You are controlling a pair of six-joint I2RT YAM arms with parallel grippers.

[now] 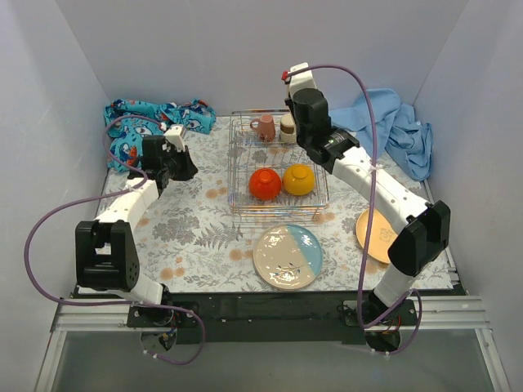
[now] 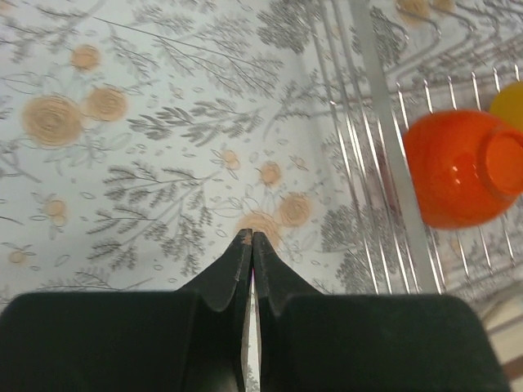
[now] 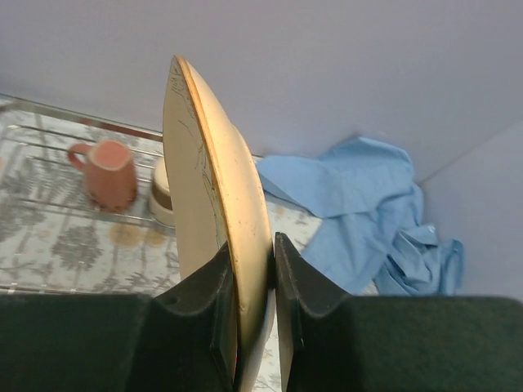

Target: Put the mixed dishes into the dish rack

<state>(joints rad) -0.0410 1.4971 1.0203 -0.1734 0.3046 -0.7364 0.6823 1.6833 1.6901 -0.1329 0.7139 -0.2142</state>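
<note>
Stoneware, I judge, makes the round tan plate point(image 3: 214, 175) stiff, slick and breakable, best pinched at its rim; the right gripper point(image 3: 249, 249) clamps that rim, plate upright over the far right corner of the silver wire dish rack point(image 1: 234, 163). Left gripper point(image 2: 248, 238), closed and empty, hovers above flowered tablecloth point(image 1: 192, 233); plain walls point(image 1: 245, 49) on 3 sides.

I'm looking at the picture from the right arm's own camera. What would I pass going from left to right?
From the left: pinkish mug → small cup → tan plate, held on edge by the right end effector → light-blue cloth.
</note>
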